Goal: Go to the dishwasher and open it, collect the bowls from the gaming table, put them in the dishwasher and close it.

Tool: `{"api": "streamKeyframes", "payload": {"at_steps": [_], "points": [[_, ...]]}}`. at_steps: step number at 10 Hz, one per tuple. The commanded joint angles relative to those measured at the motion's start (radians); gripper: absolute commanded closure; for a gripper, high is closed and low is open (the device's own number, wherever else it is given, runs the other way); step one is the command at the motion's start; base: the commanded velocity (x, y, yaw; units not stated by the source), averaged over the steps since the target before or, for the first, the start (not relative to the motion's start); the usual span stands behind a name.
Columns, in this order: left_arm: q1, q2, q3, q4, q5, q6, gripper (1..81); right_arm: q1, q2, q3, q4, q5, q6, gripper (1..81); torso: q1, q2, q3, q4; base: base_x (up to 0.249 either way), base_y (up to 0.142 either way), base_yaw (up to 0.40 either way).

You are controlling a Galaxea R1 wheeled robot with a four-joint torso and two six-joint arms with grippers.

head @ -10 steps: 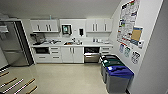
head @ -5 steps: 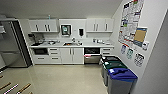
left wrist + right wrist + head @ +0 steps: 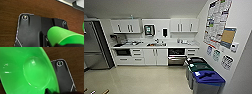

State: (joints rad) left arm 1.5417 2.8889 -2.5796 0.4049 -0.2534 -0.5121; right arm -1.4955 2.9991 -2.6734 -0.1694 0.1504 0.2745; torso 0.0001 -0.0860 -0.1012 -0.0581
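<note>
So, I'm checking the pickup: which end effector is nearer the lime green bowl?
Right, likely. The right end effector sits at the rim of the lime green bowl. The left end effector is beside a green rounded thing, perhaps another object.

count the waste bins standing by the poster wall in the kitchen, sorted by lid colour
black-lid bin: 1
green-lid bin: 1
blue-lid bin: 1
total: 3
</note>
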Motion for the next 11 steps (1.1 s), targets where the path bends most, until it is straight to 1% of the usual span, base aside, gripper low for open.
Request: {"api": "streamKeyframes", "payload": {"at_steps": [1,11], "points": [[-0.047,-0.013,0.002,0.018,0.034,0.003,81.1,0.037,0.008,0.012,-0.039,-0.074,-0.017,81.1,0.0,0.0,0.0,0.0,0.191,0.0,0.0],[-0.047,-0.014,0.002,0.018,0.033,0.003,81.1,0.039,0.011,0.012,-0.042,-0.074,-0.024,81.1,0.0,0.0,0.0,0.0,0.191,0.0,0.0]]}}
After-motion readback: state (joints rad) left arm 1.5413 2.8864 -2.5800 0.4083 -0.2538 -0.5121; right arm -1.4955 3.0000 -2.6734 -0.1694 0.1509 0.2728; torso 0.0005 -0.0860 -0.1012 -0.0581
